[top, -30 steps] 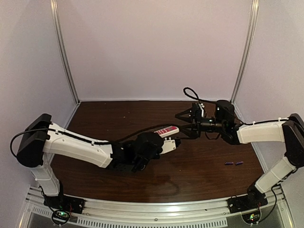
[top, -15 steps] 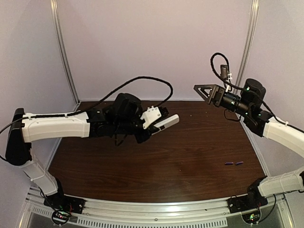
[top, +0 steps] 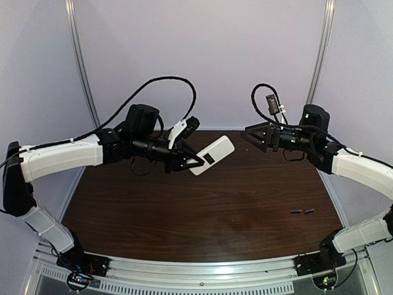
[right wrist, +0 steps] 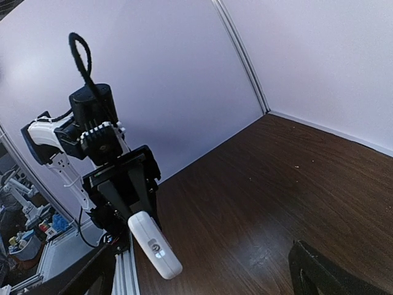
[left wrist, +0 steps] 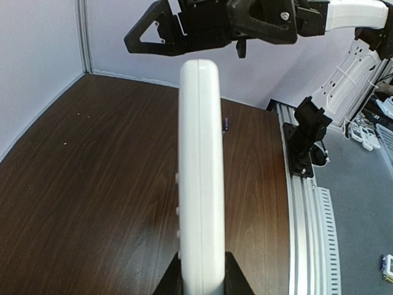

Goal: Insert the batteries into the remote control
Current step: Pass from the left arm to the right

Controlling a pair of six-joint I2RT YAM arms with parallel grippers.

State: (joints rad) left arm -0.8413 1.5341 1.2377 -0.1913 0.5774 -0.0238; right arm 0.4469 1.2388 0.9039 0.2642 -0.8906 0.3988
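Dark wooden desk (top: 153, 209), pale walls (top: 202, 61). From above: the left gripper (top: 194, 163) is clamped on one end of the remote control (top: 214, 152), held aloft over the far middle; the right gripper (top: 253, 137) gapes wide, empty; the batteries (top: 302, 211) lie together by the right edge. Left wrist: remote edge-on between the fingers (left wrist: 235, 284). Right wrist: fingers (right wrist: 319, 270) spread wide, holding nothing.

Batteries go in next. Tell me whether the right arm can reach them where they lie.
Probably yes. The batteries lie bare on the table on that arm's side, nothing around them, and the right gripper is open and empty, though raised high.
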